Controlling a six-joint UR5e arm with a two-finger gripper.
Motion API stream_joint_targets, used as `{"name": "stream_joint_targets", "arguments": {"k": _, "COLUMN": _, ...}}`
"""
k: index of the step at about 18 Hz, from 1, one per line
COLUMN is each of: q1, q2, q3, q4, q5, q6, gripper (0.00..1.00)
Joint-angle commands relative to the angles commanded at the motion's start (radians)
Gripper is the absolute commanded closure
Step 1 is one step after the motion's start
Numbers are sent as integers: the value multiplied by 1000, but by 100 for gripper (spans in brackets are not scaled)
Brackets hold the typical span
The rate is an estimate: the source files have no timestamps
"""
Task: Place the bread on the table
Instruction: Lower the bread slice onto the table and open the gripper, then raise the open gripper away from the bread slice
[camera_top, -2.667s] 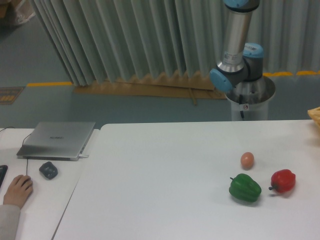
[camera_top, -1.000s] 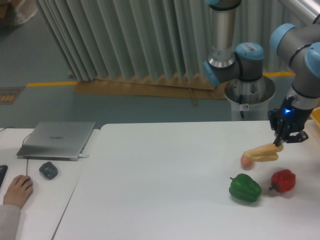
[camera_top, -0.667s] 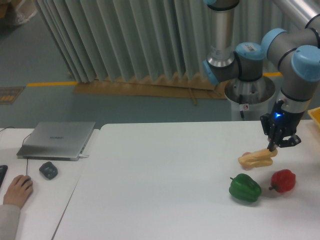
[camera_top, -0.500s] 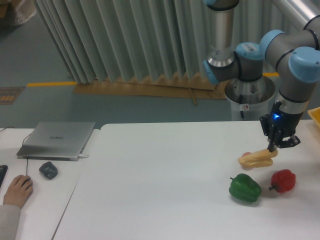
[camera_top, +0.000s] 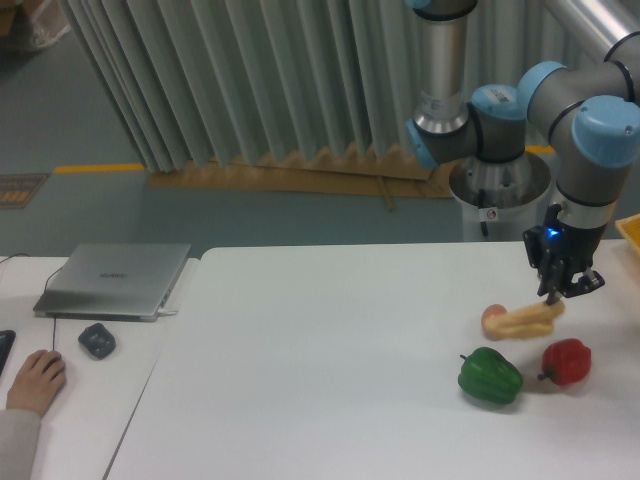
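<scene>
We see grey pleated curtains at the back and a white desk (camera_top: 330, 350) in front. Landmark: the green pepper (camera_top: 490, 376), near the desk's right front. Bread (camera_top: 527, 319) is just behind it and slightly right, tilted, its raised right end pinched in the tool (camera_top: 556, 290); whether its low left end is at or above the desk, we cannot tell. A small orange ball (camera_top: 491, 318) is directly behind the pepper, behind the bread's left end, whether touching it or not we cannot tell. A red pepper (camera_top: 566, 362) is just right of the green one, apart from it. Far left of the pepper: a closed laptop (camera_top: 114, 279), a dark mouse (camera_top: 96, 341) and a person's hand (camera_top: 35, 381) on a smaller desk (camera_top: 80, 400).
</scene>
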Motion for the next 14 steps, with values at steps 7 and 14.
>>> {"name": "stream_joint_targets", "arguments": {"k": 7, "q1": -3, "q2": 2, "q3": 2, "q4": 32, "q5": 5, "q6": -3, "gripper": 0}}
{"name": "stream_joint_targets", "arguments": {"k": 14, "q1": -12, "q2": 2, "q3": 11, "q4": 52, "q5": 66, "q6": 17, "gripper": 0}}
